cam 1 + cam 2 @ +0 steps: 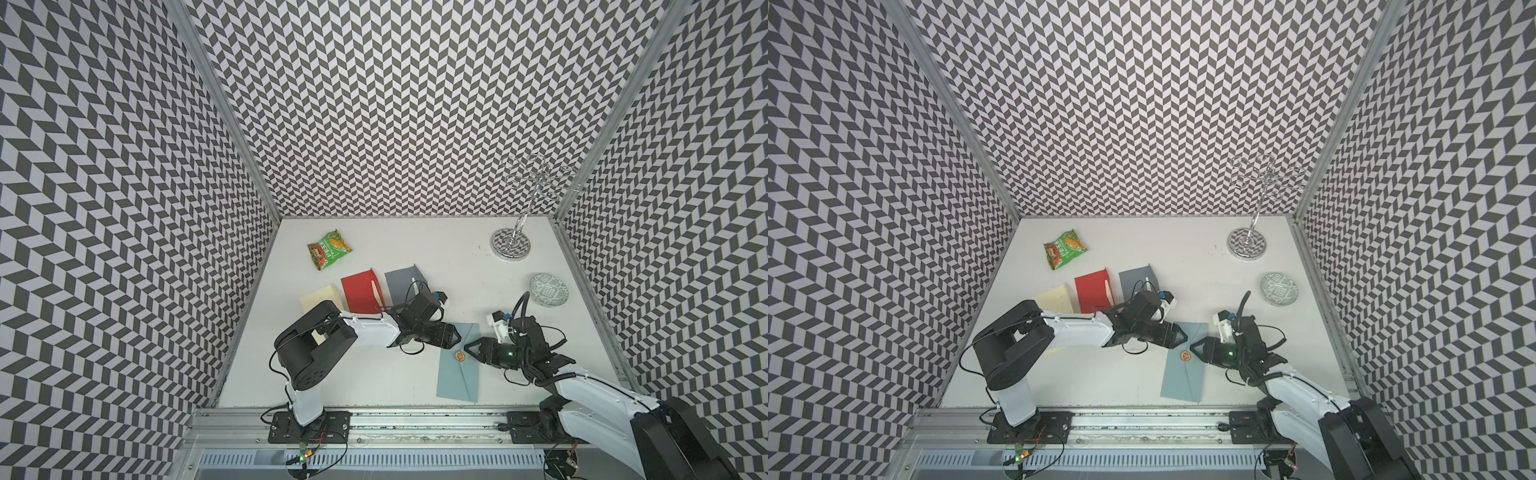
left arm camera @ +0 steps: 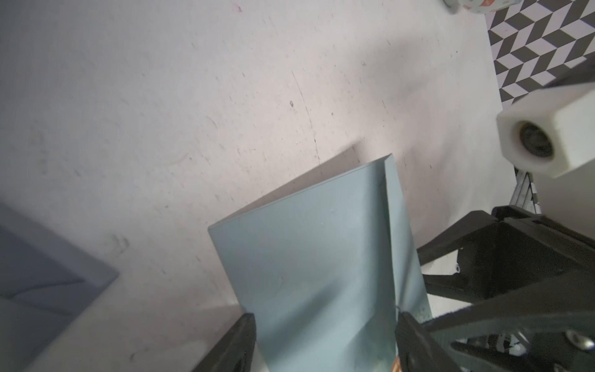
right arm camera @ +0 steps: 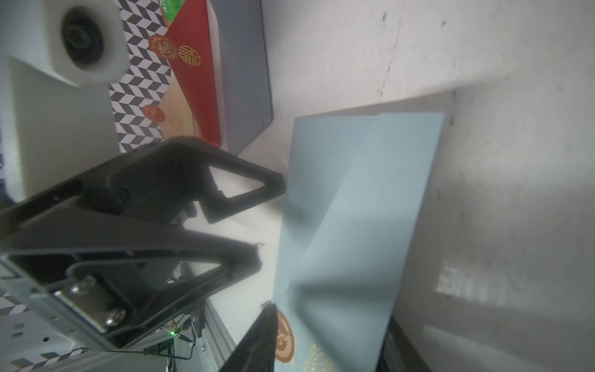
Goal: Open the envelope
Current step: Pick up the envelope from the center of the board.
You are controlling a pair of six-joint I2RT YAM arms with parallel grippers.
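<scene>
While the blue envelope lay on the surface, the left end effector and right end effector hung over it, both with jaws apart.

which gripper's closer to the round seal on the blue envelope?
Right. The right gripper has its tips just beside the round seal. The left gripper is over the blue envelope toward its far end, slightly farther from the seal.

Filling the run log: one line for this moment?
envelope: on table, unopened | left gripper: jaws open at envelope edge | right gripper: jaws open beside seal
</scene>
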